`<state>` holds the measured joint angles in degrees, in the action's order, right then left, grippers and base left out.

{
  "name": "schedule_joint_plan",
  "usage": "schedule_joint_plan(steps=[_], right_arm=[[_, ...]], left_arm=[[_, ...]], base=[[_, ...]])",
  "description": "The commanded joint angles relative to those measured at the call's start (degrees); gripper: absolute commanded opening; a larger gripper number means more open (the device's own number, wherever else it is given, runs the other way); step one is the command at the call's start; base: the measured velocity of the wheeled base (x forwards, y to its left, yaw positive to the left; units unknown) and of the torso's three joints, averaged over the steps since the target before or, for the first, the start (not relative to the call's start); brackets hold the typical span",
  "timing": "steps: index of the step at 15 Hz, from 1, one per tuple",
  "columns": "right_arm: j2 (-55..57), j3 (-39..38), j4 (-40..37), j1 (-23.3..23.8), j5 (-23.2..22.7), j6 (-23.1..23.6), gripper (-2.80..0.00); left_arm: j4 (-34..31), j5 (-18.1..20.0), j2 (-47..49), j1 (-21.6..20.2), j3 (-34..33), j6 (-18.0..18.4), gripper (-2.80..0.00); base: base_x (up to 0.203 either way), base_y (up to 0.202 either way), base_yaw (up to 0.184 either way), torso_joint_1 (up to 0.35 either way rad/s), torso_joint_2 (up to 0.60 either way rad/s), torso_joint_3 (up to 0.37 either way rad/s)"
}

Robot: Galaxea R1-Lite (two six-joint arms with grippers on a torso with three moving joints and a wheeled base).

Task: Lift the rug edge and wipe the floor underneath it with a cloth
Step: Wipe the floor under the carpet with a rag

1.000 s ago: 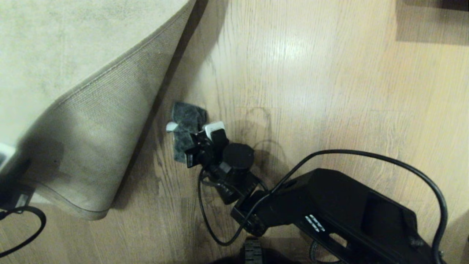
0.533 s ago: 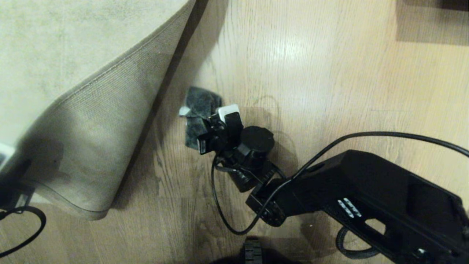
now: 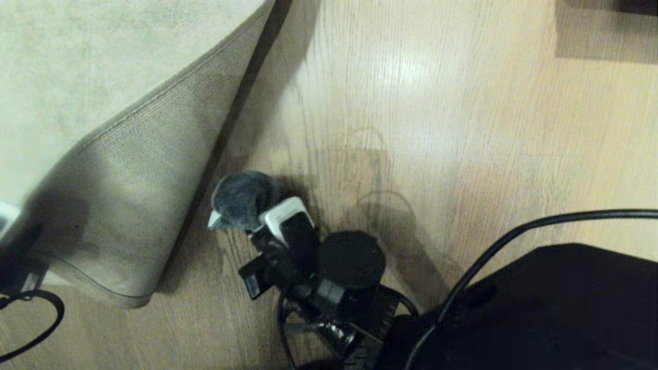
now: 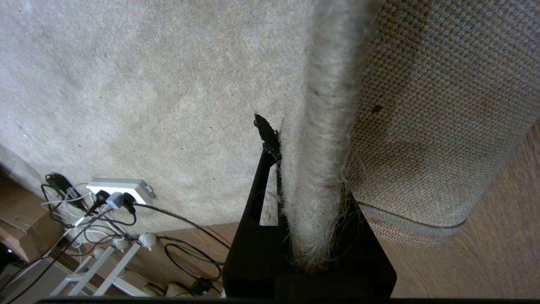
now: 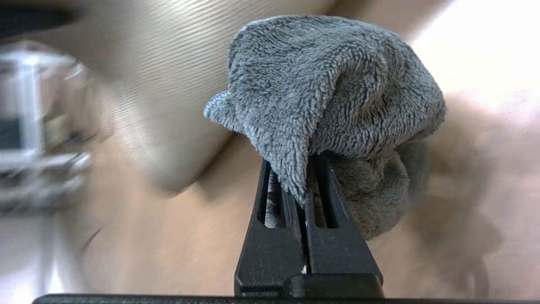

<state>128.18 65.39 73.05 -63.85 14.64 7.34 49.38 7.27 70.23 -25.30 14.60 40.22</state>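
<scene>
The rug edge point(image 3: 154, 97) is lifted and curled back at the left, showing its woven underside point(image 3: 128, 205) above the floor point(image 3: 437, 128). In the left wrist view my left gripper point(image 4: 308, 143) is shut on the rug edge point(image 4: 320, 181), whose pile fills the jaws. My right gripper point(image 3: 252, 226) is raised over the floor beside the lifted fold, shut on the dark grey cloth point(image 3: 239, 198). The cloth point(image 5: 329, 84) bunches over the right gripper point(image 5: 295, 169) and hides its fingertips. Whether the cloth touches the floor I cannot tell.
A white power strip with plugs and tangled cables point(image 4: 118, 190) lies at the rug's far border. A black cable loop point(image 3: 36, 318) lies on the floor at the lower left. Dark furniture point(image 3: 606, 25) stands at the far right. The right arm's cable point(image 3: 514, 231) arches over the planks.
The right gripper with the cloth first slid away across the floor, then came back toward me and left, up to the lifted rug. The cloth bunched up. The rug and left arm stayed still.
</scene>
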Motion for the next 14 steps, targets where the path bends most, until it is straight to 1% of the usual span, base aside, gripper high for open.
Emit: schedule_joint_plan(steps=[1,6,10,14], right_arm=[[0.6,-2.1,0.5,-2.4,0.0,0.0,-2.8],[7.6,-0.8,0.3,-5.7,-0.1,-0.8,-2.8],[12.9,3.8,0.1,-6.3,-0.1,-2.8,-2.8],[19.4,7.8,0.1,-6.2,0.0,-3.1,-2.8]], left_arm=[[0.3,0.0,-0.1,0.0,-0.4,0.2,-2.8],[0.3,-0.1,-2.1,0.0,-3.1,0.1,-2.8],[0.3,-0.1,-2.0,0.0,-4.0,0.1,-2.8],[0.4,0.0,-1.8,0.0,-3.9,0.2,-2.8]], base=[[0.0,0.0,0.0,0.0,0.0,0.0],[0.0,0.0,0.0,0.0,0.0,0.0],[0.0,0.0,0.0,0.0,0.0,0.0],[0.0,0.0,0.0,0.0,0.0,0.0]])
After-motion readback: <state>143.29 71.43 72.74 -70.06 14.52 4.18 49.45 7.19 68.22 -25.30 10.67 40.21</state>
